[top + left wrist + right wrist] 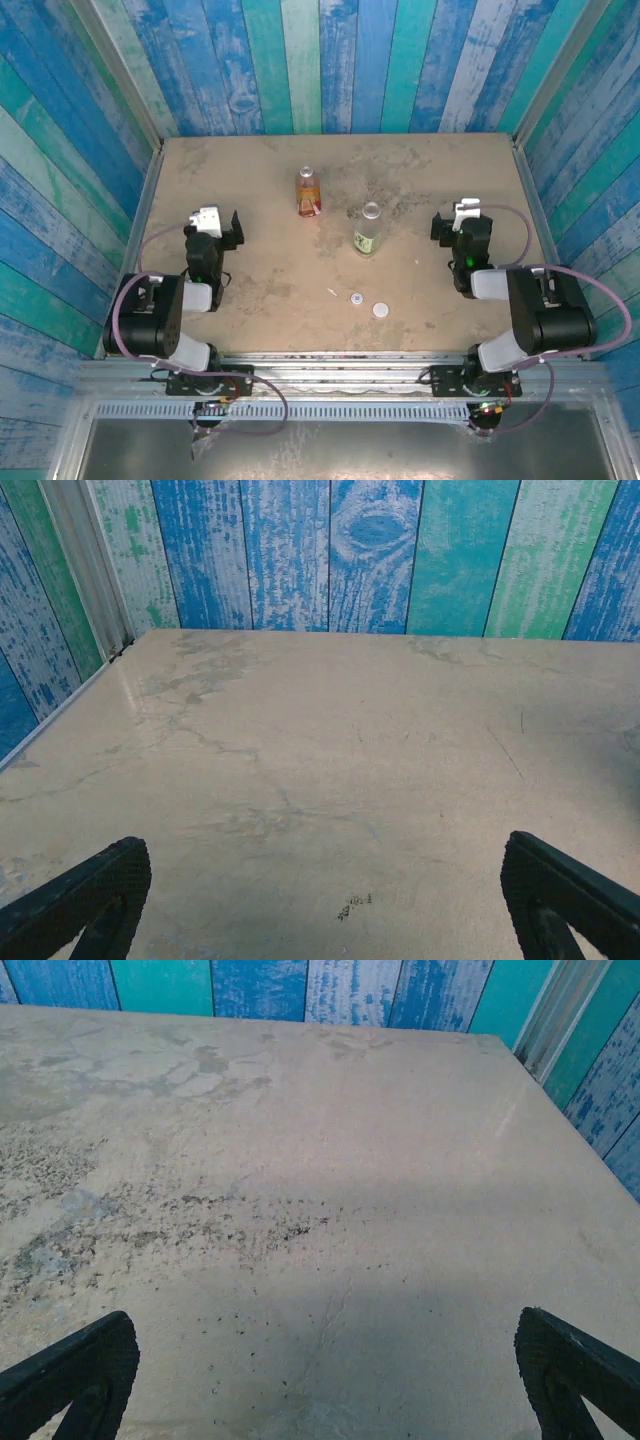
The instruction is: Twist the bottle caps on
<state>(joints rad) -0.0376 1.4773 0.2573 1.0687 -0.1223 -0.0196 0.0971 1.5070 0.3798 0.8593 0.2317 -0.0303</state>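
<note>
With the left fingers (90, 890) and right fingers (80, 1360) spread wide and empty, the amber bottle (309, 193) and green-label bottle (368, 230) standing mid-way across the counter (260, 285) and the white caps (356, 297) lying loose nearer the arms, capping seemingly had not begun, and the next move called for picking up a cap.

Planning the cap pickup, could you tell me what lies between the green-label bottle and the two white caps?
Only bare tabletop, seen in the top view: the green-label bottle stands beyond the caps, and the white scrap lies left of them.

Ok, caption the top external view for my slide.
Open left gripper and right gripper flank the amber bottle and green-label bottle; two white caps lie loose on the table.
</note>
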